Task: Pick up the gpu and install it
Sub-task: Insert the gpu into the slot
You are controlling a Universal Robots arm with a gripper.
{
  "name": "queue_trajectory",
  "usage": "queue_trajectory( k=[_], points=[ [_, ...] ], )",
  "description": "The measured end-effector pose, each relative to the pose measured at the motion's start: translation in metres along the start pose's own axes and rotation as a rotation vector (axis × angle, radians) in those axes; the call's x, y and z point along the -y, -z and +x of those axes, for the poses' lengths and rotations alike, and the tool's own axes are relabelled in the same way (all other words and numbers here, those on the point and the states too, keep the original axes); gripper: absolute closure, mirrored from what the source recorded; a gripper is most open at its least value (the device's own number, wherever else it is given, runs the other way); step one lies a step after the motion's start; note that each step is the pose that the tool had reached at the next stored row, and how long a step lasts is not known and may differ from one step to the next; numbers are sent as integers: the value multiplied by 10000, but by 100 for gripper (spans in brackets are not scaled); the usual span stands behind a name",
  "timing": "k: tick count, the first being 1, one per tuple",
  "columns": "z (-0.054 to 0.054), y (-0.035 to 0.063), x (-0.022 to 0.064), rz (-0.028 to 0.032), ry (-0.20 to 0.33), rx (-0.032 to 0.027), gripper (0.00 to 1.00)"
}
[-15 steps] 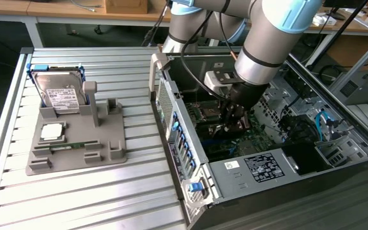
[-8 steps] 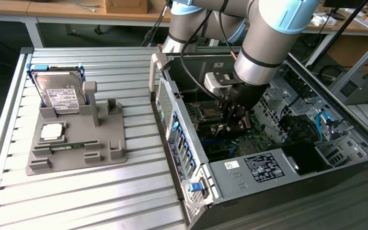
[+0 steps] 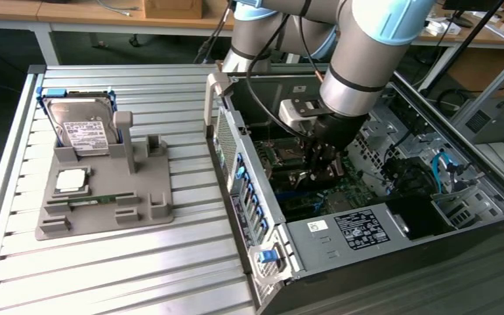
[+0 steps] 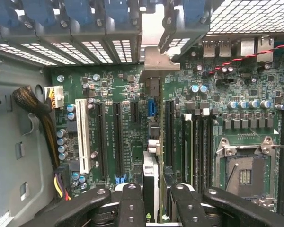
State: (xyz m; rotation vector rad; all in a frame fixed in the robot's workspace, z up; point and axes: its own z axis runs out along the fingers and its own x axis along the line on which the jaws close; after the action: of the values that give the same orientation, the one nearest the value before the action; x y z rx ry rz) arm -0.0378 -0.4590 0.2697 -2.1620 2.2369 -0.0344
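In the wrist view, my gripper (image 4: 154,201) is shut on the gpu (image 4: 150,172), which I see edge-on between the two black fingers (image 4: 132,203). The card runs away from the fingers to its silver bracket (image 4: 156,59) at the case's rear slot openings. It stands over the green motherboard (image 4: 118,94), in line with a short blue slot (image 4: 151,109). Whether it sits in a slot I cannot tell. In the exterior view, the gripper (image 3: 327,164) reaches down inside the open computer case (image 3: 261,216), over the board.
A white slot (image 4: 84,142) and black slots (image 4: 102,137) lie beside the card, the bare CPU socket (image 4: 246,172) on the other side. On the exterior view's left, a grey holder (image 3: 103,210) carries a hard drive (image 3: 81,128), a chip (image 3: 71,178) and a memory stick (image 3: 103,198).
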Motion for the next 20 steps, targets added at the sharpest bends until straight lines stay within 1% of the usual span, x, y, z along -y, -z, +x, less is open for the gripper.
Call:
queue_trajectory(
  k=[2, 4, 8, 10, 14, 18, 20],
  points=[
    [0, 0, -14, 26, 3, -62, 73],
    [-5, 2, -29, 40, 4, -104, 73],
    [-42, 2, -55, 48, 4, -109, 73],
    [-45, 3, -67, 51, 5, -109, 73],
    [-45, 5, -119, 67, 0, -108, 73],
    [-44, 7, -122, 64, -5, -109, 73],
    [-45, 24, -112, 65, -6, -113, 73]
  ],
)
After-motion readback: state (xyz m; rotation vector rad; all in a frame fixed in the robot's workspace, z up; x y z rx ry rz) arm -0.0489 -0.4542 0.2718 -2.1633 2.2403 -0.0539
